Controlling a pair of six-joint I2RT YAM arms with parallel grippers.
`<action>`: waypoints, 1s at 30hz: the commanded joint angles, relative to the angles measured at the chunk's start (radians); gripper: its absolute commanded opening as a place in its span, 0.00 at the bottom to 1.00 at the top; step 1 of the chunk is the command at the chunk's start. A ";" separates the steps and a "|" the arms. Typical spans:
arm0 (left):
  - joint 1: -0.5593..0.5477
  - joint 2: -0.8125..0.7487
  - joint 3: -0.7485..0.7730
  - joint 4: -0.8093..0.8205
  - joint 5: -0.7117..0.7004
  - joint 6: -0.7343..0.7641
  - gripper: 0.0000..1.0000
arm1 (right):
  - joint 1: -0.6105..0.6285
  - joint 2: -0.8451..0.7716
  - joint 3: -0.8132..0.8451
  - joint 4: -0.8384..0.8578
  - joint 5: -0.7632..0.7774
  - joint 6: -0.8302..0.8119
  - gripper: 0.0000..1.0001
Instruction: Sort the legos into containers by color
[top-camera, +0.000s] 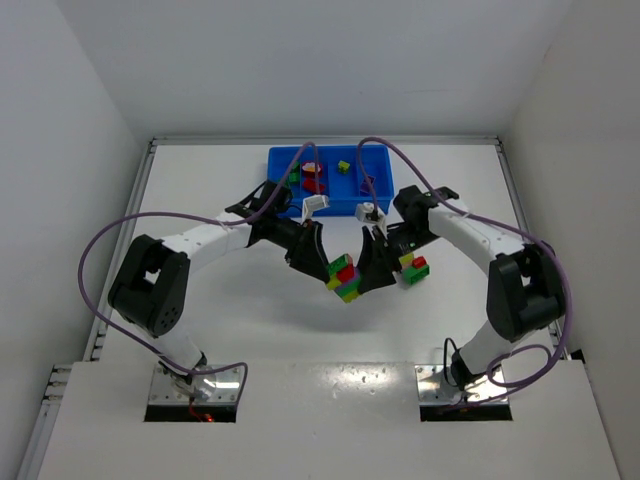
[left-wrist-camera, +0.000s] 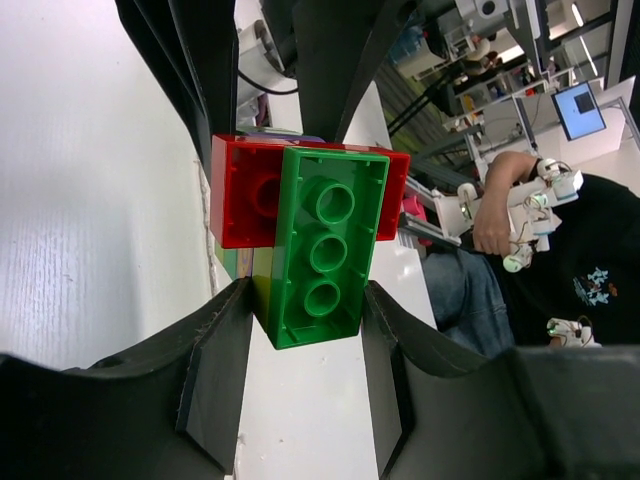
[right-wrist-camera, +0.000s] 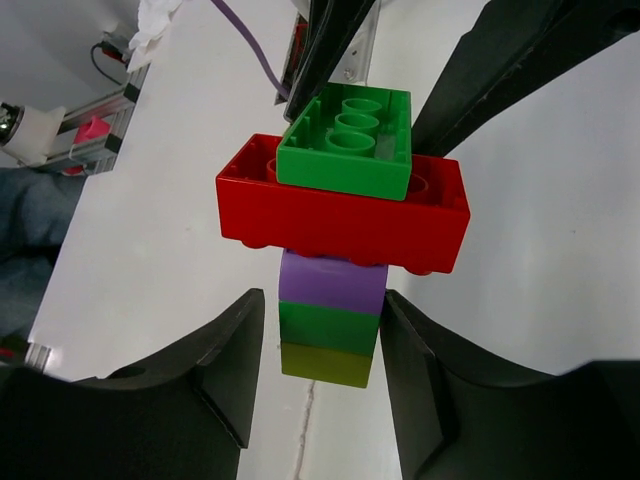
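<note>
Left gripper (left-wrist-camera: 305, 292) jaws part-open, clamped on green brick (left-wrist-camera: 325, 250) of raised clump (top-camera: 343, 277). Right gripper (right-wrist-camera: 324, 300) jaws closely flank its purple brick (right-wrist-camera: 332, 283); we cannot tell whether they grip.

A robotics lab: white-walled test table (top-camera: 250, 320), monitor (left-wrist-camera: 583, 108) and seated operator (left-wrist-camera: 610, 250) beyond.

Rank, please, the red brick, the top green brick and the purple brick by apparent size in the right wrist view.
1. Red brick, largest.
2. Top green brick, next.
3. Purple brick, smallest, though the red brick hides part of it.
</note>
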 joint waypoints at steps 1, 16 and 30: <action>-0.007 -0.007 0.006 0.038 0.135 0.044 0.11 | 0.009 0.011 0.045 -0.015 -0.059 -0.021 0.50; -0.007 -0.017 -0.003 0.038 0.101 0.062 0.11 | 0.009 0.063 0.098 -0.055 -0.077 0.017 0.43; -0.007 -0.017 -0.003 0.038 0.082 0.072 0.11 | 0.009 0.063 0.098 -0.046 -0.077 0.035 0.33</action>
